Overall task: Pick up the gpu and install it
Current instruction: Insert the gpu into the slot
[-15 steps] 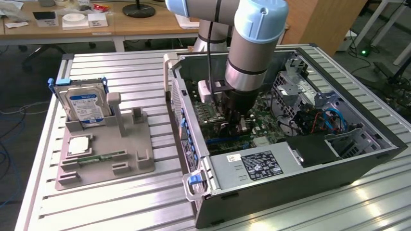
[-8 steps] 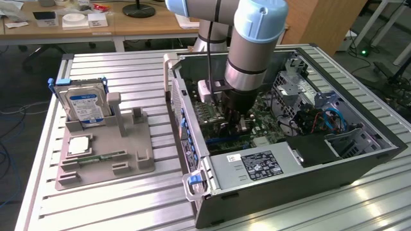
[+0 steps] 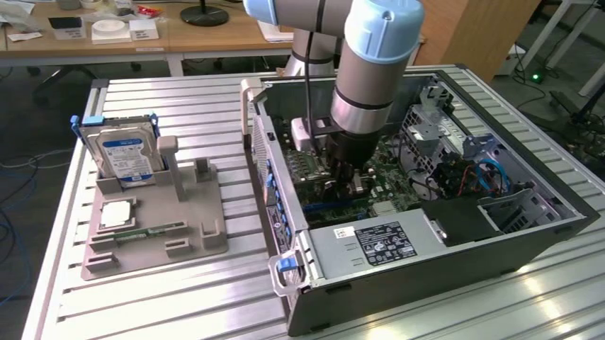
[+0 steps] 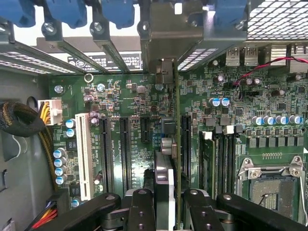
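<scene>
the arm reaches down into the open computer case [image 3: 529, 234], which lies on its side on the ribbed metal surface [image 3: 189, 297]. the end effector [image 3: 342, 185] hangs low over the green motherboard [image 3: 397, 177], in the middle of the case. in the wrist view its dark fingers [image 4: 139, 211] are clamped on the gpu [image 4: 176, 144], which stands on edge as a thin green line running straight away from the end effector [image 4: 169, 211] toward the case's slot brackets, with its pale metal bracket [image 4: 163, 72] at the far end. the card's lower edge sits among the long black expansion slots [image 4: 124, 154]; whether it is fully pressed into one i cannot tell.

at the exterior view's left, well apart from the case, a grey holder tray [image 3: 151, 227] rests on the surface. a silver hard drive [image 3: 126, 157] with a blue-white label stands upright at the tray's far end.
</scene>
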